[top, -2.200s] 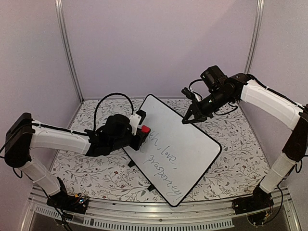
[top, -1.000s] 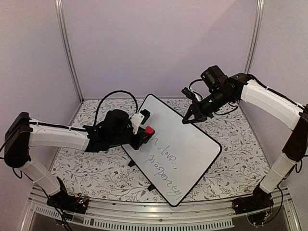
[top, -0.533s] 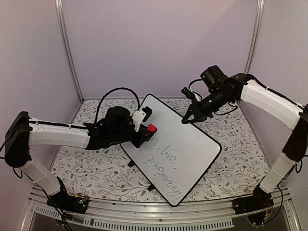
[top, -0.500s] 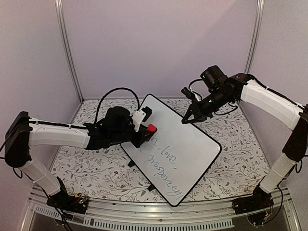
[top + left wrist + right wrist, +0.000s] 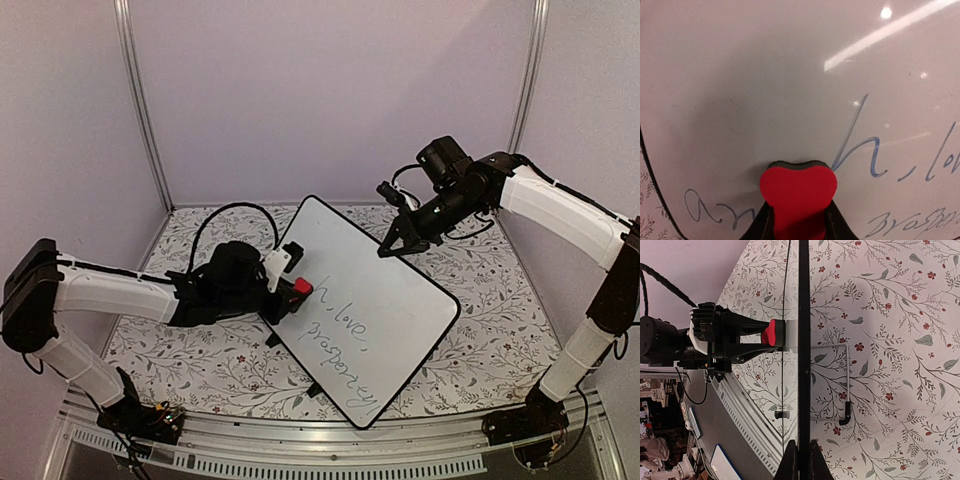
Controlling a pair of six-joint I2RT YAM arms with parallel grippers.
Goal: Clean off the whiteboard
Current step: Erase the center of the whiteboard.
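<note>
Holding red eraser (image 5: pixel 301 287) in left claw (image 5: pixel 289 292) against whiteboard (image 5: pixel 400 280); pinching board's far side with right claw (image 5: pixel 386 250); next, sweep right along handwriting (image 5: pixel 338 335).

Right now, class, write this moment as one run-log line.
left tool: shut on red eraser, pressed to whiteboard | right tool: shut on whiteboard rim | handwriting: mostly unerased
</note>
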